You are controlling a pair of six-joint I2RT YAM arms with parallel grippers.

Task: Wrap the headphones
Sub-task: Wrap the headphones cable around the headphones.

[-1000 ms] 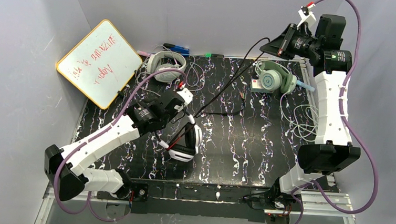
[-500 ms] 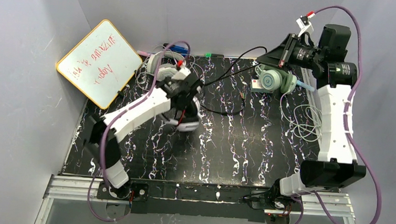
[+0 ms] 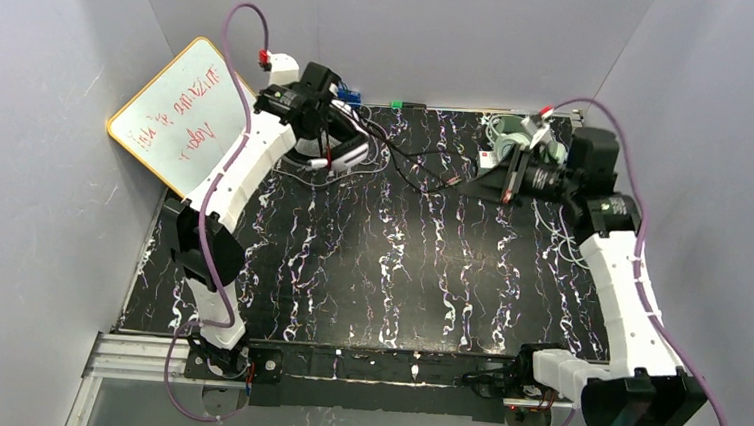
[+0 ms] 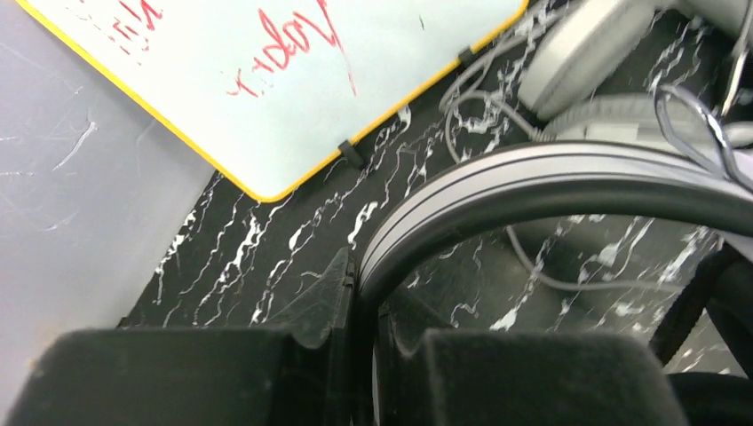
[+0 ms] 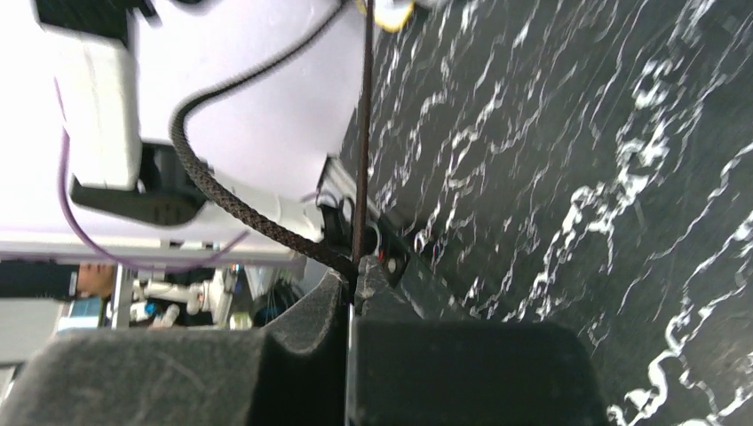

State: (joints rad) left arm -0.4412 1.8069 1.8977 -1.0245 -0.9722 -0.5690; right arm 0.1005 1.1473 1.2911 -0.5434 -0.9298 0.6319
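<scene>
My left gripper [image 3: 329, 148] reaches to the far left corner, shut on the headband of the black-and-white headphones [image 3: 345, 154]. In the left wrist view that headband [image 4: 550, 182] arcs out from between my jaws [image 4: 364, 288]. The light grey headphones [image 4: 586, 53] lie just beyond it. The black cable [image 3: 416, 171] runs rightward across the table to my right gripper [image 3: 467, 187], which is shut on it. The thin cable [image 5: 362, 133] rises straight from the closed jaws [image 5: 351, 286]. The mint-green headphones [image 3: 507, 130] sit at the back right, partly hidden behind my right wrist.
A yellow-framed whiteboard [image 3: 174, 124] leans against the left wall, close to my left gripper. A small red-and-white box [image 3: 487, 161] lies by the mint-green headset. Pale cable loops [image 3: 565, 226] lie beside my right arm. Markers [image 3: 346, 96] rest along the back edge.
My left arm has carried the black-and-white headphones from mid-table to the far left corner. My right gripper has come forward from the back and dropped a little, still high over the table, still holding the cable.
</scene>
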